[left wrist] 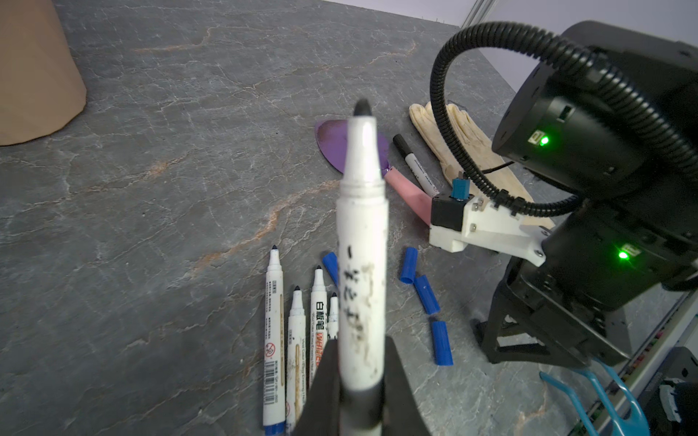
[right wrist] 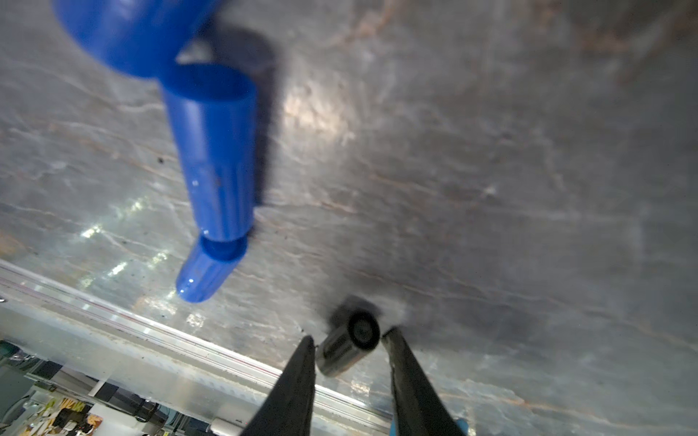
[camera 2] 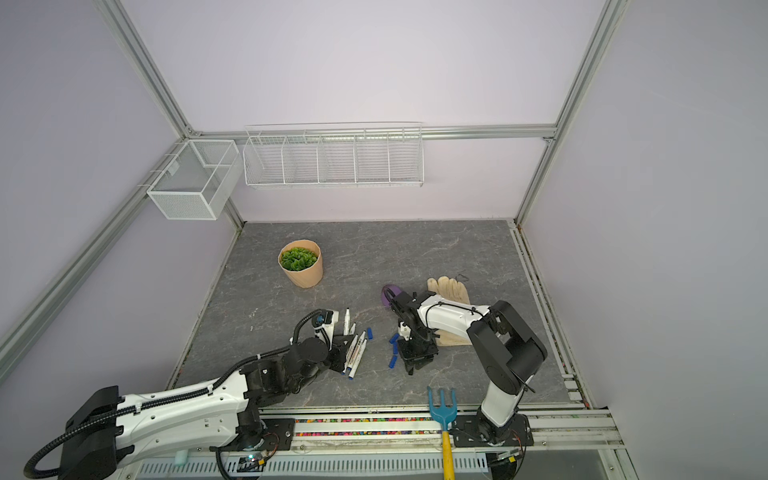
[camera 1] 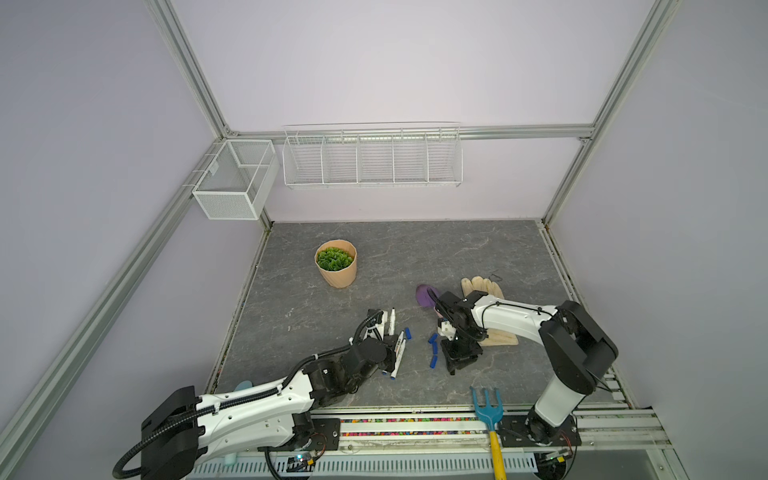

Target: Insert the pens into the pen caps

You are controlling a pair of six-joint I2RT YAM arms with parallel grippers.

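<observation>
Left arm (camera 1: 253,409): white shell links, black joint housings, black corrugated conduit (camera 1: 241,400) clipped along the top, small screw holes (camera 1: 266,424) in the side. Right arm (camera 1: 509,316): same white-and-black build, thin black cable (camera 1: 519,306) tied on; white wrist bracket (left wrist: 487,226) with silver screws, blue connector (left wrist: 460,187), green lights (left wrist: 544,141). Right gripper (right wrist: 350,335): two black tapering fingers (right wrist: 292,381). Black base plates (camera 1: 509,430) with thin red wires at near edge

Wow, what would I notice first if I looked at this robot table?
A white pen with a black tip pokes out of the left tool, which pinches it, near the other pens lying on the grey table. The right tool is down at the table with a little black cap between its jaws, beside bright blue caps. Farther back stands a green plant in a tan pot.
</observation>
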